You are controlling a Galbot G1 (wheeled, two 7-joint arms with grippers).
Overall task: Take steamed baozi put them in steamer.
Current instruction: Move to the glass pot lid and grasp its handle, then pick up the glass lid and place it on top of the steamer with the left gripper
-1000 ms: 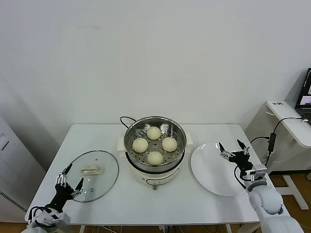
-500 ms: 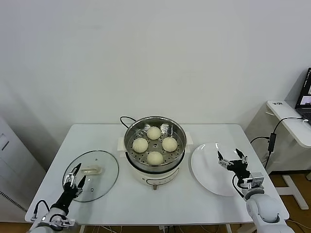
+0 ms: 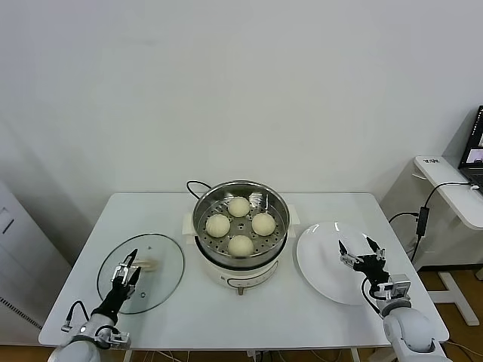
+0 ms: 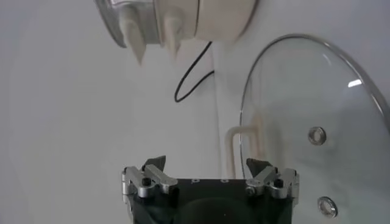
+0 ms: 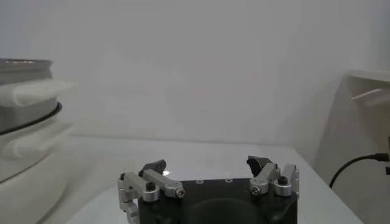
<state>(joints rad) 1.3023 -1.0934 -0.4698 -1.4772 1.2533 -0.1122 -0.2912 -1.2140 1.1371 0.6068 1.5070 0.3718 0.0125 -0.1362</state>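
Several smooth cream-white baozi (image 3: 241,224) sit inside the round steel steamer (image 3: 281,205), which stands on a cream-white cooker base (image 3: 241,279) at the table's middle. My left gripper (image 3: 126,266) is open and empty, low at the front left over the glass lid (image 3: 161,265). My right gripper (image 3: 358,249) is open and empty, low at the front right over the near edge of the white plate (image 3: 324,264). The left wrist view shows the open left gripper (image 4: 207,164), the lid (image 4: 304,122) and the cooker base (image 4: 201,18). The right wrist view shows the open right gripper (image 5: 208,165) and the steamer's side (image 5: 24,91).
The lid's cream handle (image 3: 146,265) stands on top of the glass. A black cord (image 3: 193,186) runs behind the cooker. A side table (image 3: 453,188) with a cable stands at the right. The white table (image 3: 249,317) ends just in front of both grippers.
Both grippers have moved lower. The left one moved right over the lid's near edge; the right one slid toward the plate's near edge. Both stay open and empty.
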